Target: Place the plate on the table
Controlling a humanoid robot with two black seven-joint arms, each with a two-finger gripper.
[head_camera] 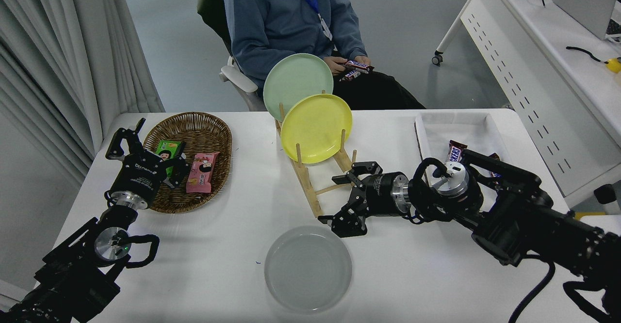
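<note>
Jaws of the right gripper (343,201) stand wide apart and hold nothing, just above the far rim of the plate (308,268). That plate lies flat on the table (436,274), so the placing looks done; only pulling clear seems left.

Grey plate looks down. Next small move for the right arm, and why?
Probably retract the right gripper to the right, away from the plate. The grey plate lies flat on the table, and the open gripper holds nothing, so the placing looks done. Left gripper stays parked by the basket.
</note>
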